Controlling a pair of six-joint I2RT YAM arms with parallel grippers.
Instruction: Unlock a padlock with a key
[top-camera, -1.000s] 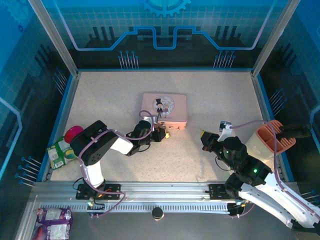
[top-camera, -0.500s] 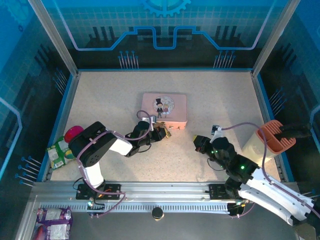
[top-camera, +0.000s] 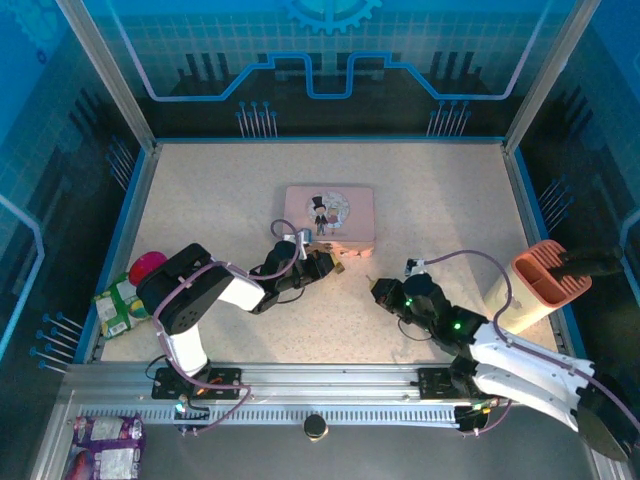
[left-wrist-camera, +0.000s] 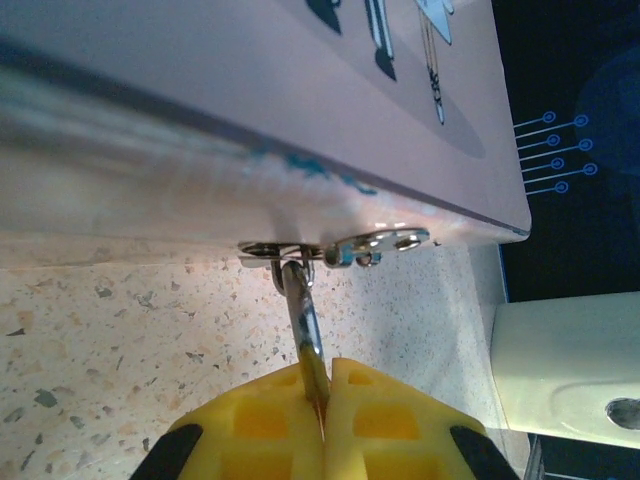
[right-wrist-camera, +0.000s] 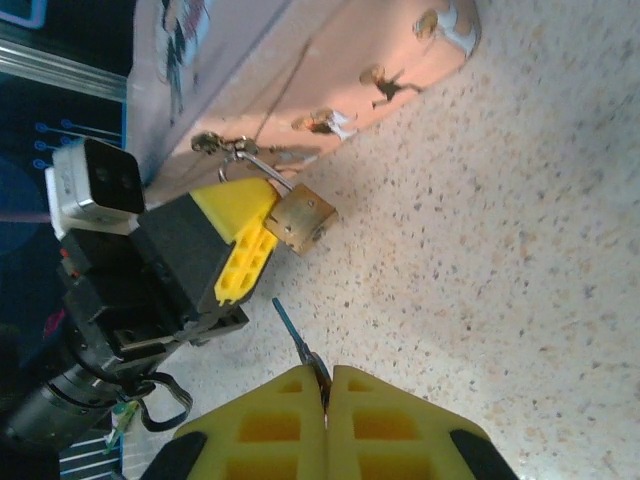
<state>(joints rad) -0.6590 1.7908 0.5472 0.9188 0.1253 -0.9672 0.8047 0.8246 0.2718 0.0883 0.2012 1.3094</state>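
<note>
Right wrist view: looks down over the right gripper (right-wrist-camera: 325, 385), both yellow pads (right-wrist-camera: 270, 425) squeezed together on the key (right-wrist-camera: 290, 322). Thin dark blade poking out from between them, aimed up toward the padlock (right-wrist-camera: 305, 222), with a clear gap of speckled tabletop (right-wrist-camera: 500, 250) between blade tip and brass body. Brass body tilted, just off the side wall of the pink tin (right-wrist-camera: 330, 70), silver shackle looped through the small metal clasp (right-wrist-camera: 225, 145) on that wall. Left gripper (right-wrist-camera: 258, 225) reaching in from the left, yellow fingertip touching the brass body. Keyhole: cannot tell from this angle.

Left wrist view: looks along the tabletop at the tin's side wall. Left pads pressed tight around one leg of the silver shackle, no gap between them. Shackle running up from the pads into the clasp under the tin's lid edge. Brass body hidden behind the pads. Cream container (left-wrist-camera: 560, 370) standing at the far right.

Top external view: tin lying flat mid-table, cartoon couple face up. Left gripper low at the tin's near long side, padlock held at that edge. Right gripper just to the right of it and slightly nearer the arm bases, close but apart, fingertips turned toward the padlock.
</note>
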